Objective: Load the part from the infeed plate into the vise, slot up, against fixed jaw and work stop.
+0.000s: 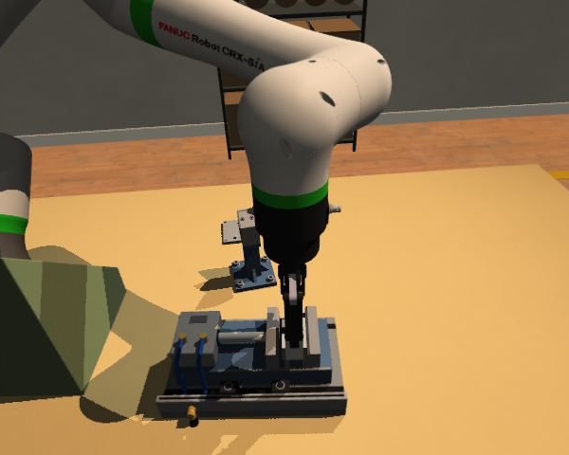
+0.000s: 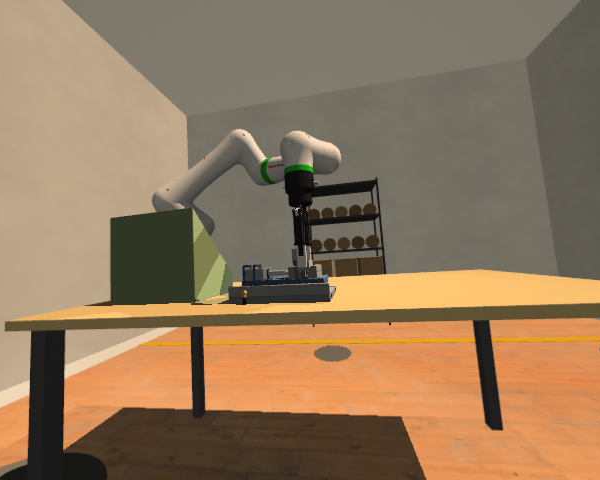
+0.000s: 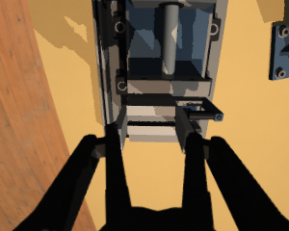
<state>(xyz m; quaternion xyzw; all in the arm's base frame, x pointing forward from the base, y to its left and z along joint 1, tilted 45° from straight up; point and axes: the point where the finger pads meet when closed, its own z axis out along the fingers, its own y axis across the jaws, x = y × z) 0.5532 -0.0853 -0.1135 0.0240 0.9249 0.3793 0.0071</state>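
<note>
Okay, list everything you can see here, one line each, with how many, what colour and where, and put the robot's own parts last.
Table: one, yellow-tan top, dark legs, carries everything below.
Vise: one, grey and blue, near edge of the table, jaws apart.
Air cylinder rod: one, grey, behind the moving jaw.
Part: one, light grey block, between the vise jaws, gripped.
Work stop: one, dark short rod, at one end of the jaw gap.
Stand: one, blue-grey, behind the vise; its top is partly hidden.
Pedestal: one, green, under the arm's base.
Shelf rack: one, black, by the back wall.
Arm: one, white with green bands.
Gripper: one, black, closed on the part.
</note>
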